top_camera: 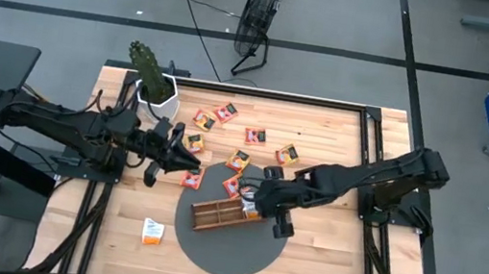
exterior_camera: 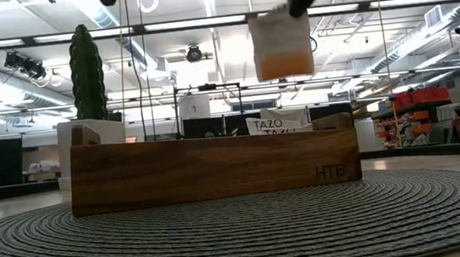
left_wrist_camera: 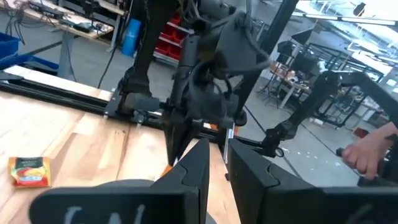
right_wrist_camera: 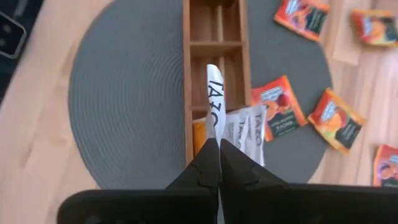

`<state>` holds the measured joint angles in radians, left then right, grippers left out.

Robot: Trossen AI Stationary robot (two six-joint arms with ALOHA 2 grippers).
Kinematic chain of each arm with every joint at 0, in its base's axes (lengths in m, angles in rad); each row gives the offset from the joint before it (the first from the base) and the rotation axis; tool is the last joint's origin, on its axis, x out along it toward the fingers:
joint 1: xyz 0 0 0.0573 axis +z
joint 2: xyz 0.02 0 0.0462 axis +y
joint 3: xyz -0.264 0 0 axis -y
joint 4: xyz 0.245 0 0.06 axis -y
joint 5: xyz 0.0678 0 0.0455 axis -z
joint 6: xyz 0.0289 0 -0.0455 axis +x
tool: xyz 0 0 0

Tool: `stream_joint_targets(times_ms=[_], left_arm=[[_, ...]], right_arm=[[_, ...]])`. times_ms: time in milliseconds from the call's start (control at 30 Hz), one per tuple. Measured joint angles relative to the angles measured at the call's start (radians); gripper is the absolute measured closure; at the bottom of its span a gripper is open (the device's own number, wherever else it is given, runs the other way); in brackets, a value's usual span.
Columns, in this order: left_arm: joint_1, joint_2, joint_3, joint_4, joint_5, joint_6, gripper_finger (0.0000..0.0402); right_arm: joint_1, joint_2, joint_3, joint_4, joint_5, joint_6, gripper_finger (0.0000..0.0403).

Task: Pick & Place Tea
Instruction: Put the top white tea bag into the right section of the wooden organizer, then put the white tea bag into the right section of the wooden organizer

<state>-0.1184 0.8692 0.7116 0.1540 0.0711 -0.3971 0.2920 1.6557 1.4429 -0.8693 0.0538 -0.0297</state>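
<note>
Right wrist view: sachet (right_wrist_camera: 214, 99) between fingers (right_wrist_camera: 205, 171).

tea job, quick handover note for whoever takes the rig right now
Right gripper: shut on a white sachet, hanging above the wooden tray.
Left gripper: beside the grey mat, over an orange sachet; it holds nothing.
Done: at least one white sachet stands in the tray.
Left: lower and release the held one; loose orange sachets lie on the table, one white-and-orange sachet near the front edge.
</note>
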Motion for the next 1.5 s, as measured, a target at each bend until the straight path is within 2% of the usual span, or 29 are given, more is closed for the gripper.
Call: stream_joint_targets(times_ms=[400, 700, 933, 1167, 1367, 1500], left_arm=[[-0.004, -0.001, 0.000, 0.003, -0.001, -0.007, 0.0342], [-0.004, -0.001, 0.000, 0.005, -0.008, -0.008, 0.0342], [-0.004, -0.001, 0.000, 0.009, -0.016, -0.011, 0.0342], [-0.004, -0.001, 0.000, 0.009, -0.027, -0.011, 0.0342], [-0.003, -0.001, 0.000, 0.007, -0.027, -0.011, 0.0342], [-0.003, 0.000, 0.000, 0.006, -0.027, -0.011, 0.0342]], right_arm=[[-0.018, 0.122, 0.000, -0.021, -0.042, -0.033, 0.0403], [-0.048, 0.145, -0.004, 0.000, -0.047, -0.033, 0.0403], [-0.060, 0.146, -0.079, 0.037, -0.045, -0.012, 0.0400], [-0.060, 0.147, -0.114, 0.076, -0.037, 0.066, 0.0358], [-0.060, 0.147, -0.075, 0.076, -0.036, 0.077, 0.0305], [-0.062, 0.147, -0.042, 0.045, 0.001, 0.074, 0.0279]])
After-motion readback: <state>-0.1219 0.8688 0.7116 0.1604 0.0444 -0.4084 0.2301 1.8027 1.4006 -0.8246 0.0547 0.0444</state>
